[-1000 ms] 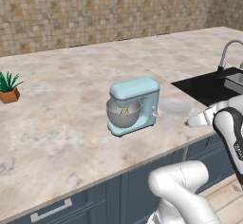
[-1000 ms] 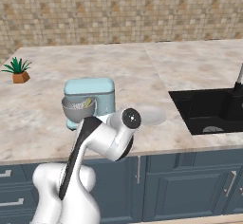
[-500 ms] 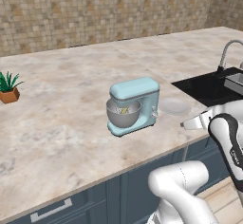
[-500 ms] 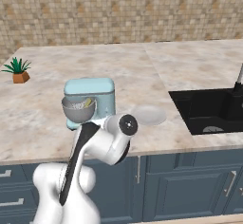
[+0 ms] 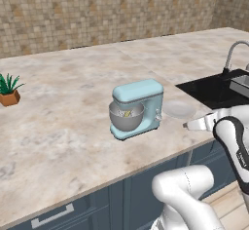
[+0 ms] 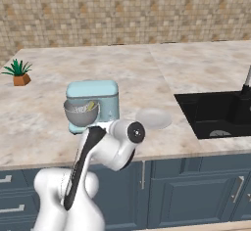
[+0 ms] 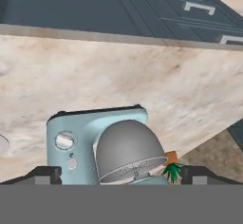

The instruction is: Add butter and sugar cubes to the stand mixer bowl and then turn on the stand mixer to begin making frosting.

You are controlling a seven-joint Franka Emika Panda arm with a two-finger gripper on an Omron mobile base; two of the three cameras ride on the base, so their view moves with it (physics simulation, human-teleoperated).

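Observation:
The pale blue stand mixer [image 5: 138,105] [image 6: 94,100] stands on the counter near its front edge. Its grey metal stand mixer bowl [image 5: 126,117] [image 6: 81,113] sits under the head, and a yellow bit that looks like the butter [image 6: 91,105] shows inside it. I cannot make out sugar cubes. My gripper [image 5: 187,125] hangs to the right of the mixer, at about counter height, pointing toward it. In the hand view, which is rolled upside down, the gripper [image 7: 123,174] is open with nothing between the fingertips [image 7: 47,173], and the mixer [image 7: 76,140] and bowl [image 7: 126,149] lie ahead.
A flat white plate [image 5: 179,109] [image 6: 153,118] lies just right of the mixer. A black sink [image 5: 216,90] [image 6: 215,112] with a faucet [image 5: 232,56] is further right. A small potted plant [image 5: 8,91] [image 6: 19,73] stands far left. The counter's front edge [image 5: 146,168] drops to blue cabinets.
The arm has sunk slightly and the hand has edged a little toward the mixer. The gripper has stayed open, and the mixer, bowl and plate have not moved.

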